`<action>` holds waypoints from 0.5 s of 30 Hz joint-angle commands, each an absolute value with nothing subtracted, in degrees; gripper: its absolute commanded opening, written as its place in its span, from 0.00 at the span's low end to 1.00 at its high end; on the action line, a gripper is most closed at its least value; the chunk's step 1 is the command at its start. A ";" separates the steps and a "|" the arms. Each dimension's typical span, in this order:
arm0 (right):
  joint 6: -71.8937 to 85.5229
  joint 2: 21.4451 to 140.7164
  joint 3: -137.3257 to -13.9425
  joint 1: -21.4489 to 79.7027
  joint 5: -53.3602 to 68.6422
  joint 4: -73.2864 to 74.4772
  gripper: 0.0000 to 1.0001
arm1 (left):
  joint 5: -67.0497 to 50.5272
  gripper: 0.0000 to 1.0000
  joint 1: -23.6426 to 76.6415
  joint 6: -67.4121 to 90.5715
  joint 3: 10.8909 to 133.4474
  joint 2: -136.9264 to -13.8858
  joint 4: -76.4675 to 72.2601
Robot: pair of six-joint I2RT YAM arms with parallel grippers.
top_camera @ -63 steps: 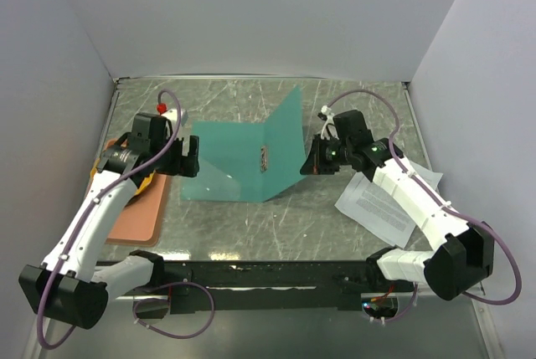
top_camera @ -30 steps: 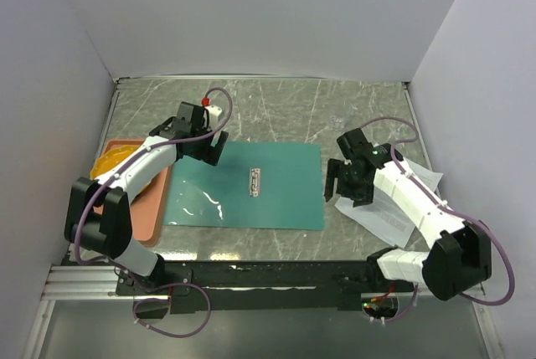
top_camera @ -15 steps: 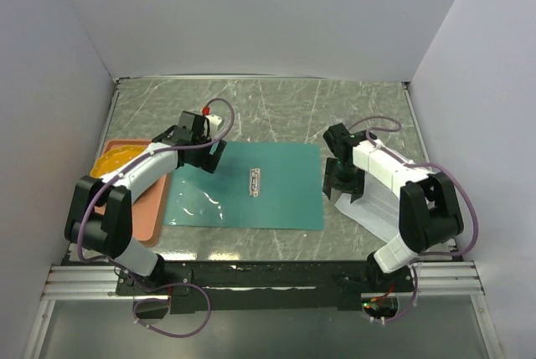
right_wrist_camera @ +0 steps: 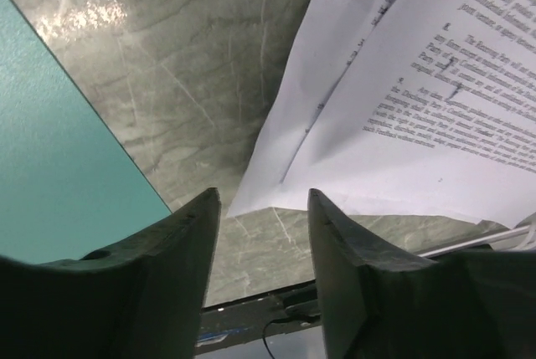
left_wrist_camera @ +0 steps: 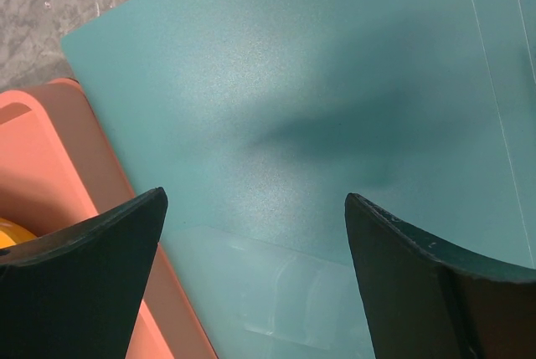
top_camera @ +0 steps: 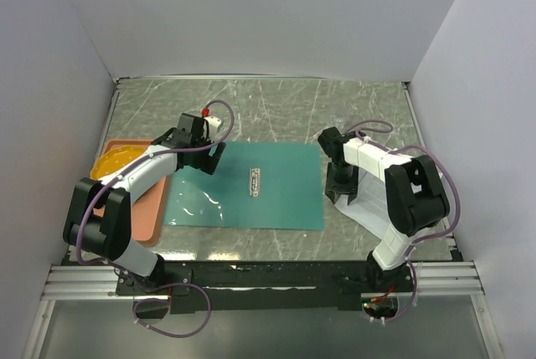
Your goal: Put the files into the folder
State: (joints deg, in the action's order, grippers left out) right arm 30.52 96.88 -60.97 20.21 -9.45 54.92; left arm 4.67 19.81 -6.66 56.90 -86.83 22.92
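Folder [top_camera: 251, 186] open flat, two overlapping files [right_wrist_camera: 435, 108], both tools empty, spread.

One teal folder [top_camera: 251, 185], one orange tray [top_camera: 151, 217], at least two overlapping printed sheets [right_wrist_camera: 435, 116].

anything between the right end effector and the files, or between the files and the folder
Nothing visible. The right end effector hangs just over the near corner of the files, with that corner between its fingers. The folder lies open and flat right beside the files, with a strip of bare marble table between them.
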 commanded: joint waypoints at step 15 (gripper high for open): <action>29.09 94.05 -59.85 20.91 -8.70 53.44 0.00 | 6.33 0.94 19.86 -7.38 54.49 -85.60 18.81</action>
